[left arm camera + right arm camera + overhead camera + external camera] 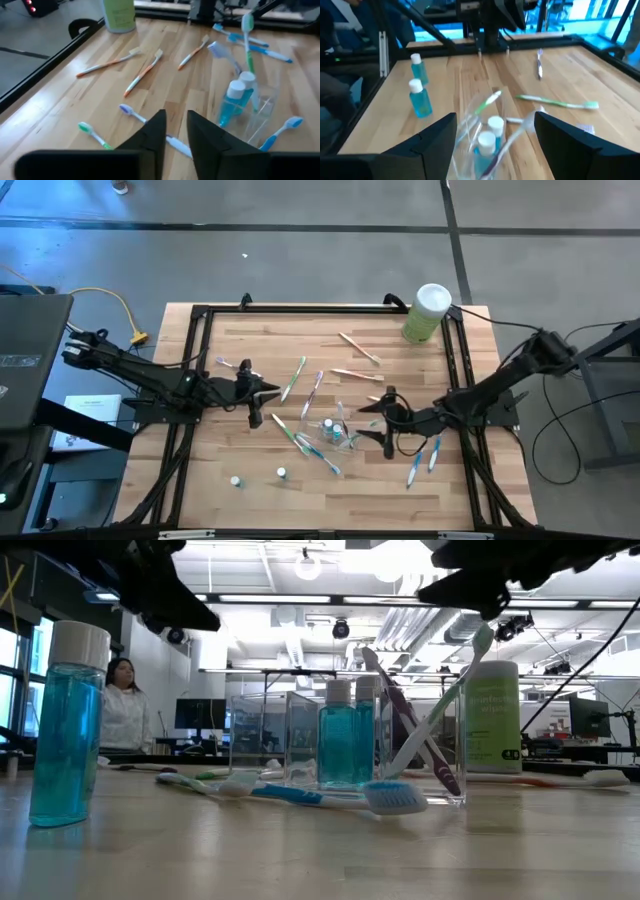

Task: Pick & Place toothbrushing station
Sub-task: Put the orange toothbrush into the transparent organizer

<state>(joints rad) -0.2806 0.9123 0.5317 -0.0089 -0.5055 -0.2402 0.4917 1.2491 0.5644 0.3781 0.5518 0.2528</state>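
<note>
High view: clear cup (340, 432) stands mid-counter (330, 500) among scattered toothbrushes; right pincer (381, 423) just beside it, left pincer (268, 392) well apart. Low view: cup (425, 755) holds upright toothbrushes and teal bottles. Left wrist view: fingers (155, 137) slightly apart, empty. Right wrist view: fingers (437, 132) spread wide, flanking the cup (482, 137).

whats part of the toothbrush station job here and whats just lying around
Part of the job:
- clear cup holding toothbrushes and two small blue bottles
- loose toothbrushes scattered on the table
- two more small blue bottles
- right gripper, open by the cup
- left gripper

Just lying about:
- pale-green canister at a table corner
- laptop off the table
</note>
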